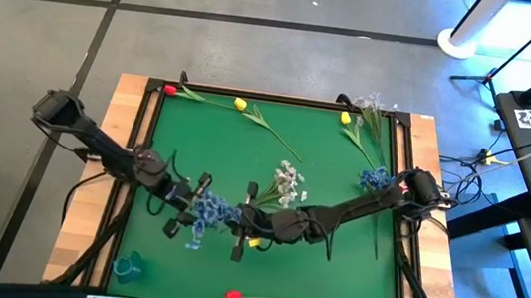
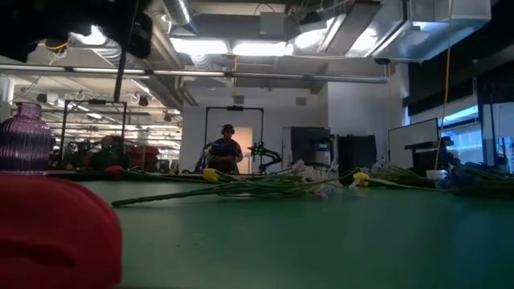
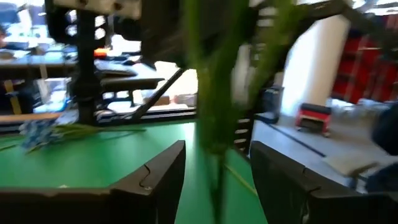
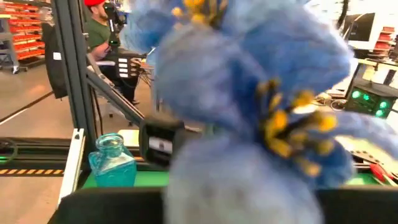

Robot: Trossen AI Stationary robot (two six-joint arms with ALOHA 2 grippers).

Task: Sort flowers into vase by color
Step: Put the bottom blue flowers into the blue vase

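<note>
A blue blossom flower (image 1: 209, 208) is held up over the table's middle, between my two grippers. Its blossom (image 4: 261, 93) fills the right wrist view and hides the right fingers. My right gripper (image 1: 244, 222) reaches in from the table's right, just right of the blossom. My left gripper (image 1: 189, 204) comes from the left and is open. In the left wrist view its fingers (image 3: 161, 174) stand on either side of the green stem (image 3: 214, 93), with a gap on both sides. A teal glass vase (image 1: 128, 267) stands at the near left corner. My right gripper appears shut on the blue flower, which is lifted clear of the table. The blossom (image 4: 249, 124) right in front of the wrist camera hides the fingers, so the part held and the kind of hold cannot be told.
Several other flowers lie on the green mat: a red tulip (image 1: 234, 296) near the front edge, a red (image 1: 170, 89) and a yellow tulip (image 1: 241, 103) along the far edge, a white cluster (image 1: 289, 184) mid-table, a blue cluster (image 1: 374, 179) at right. A purple vase (image 2: 24, 136) shows in the low view.
</note>
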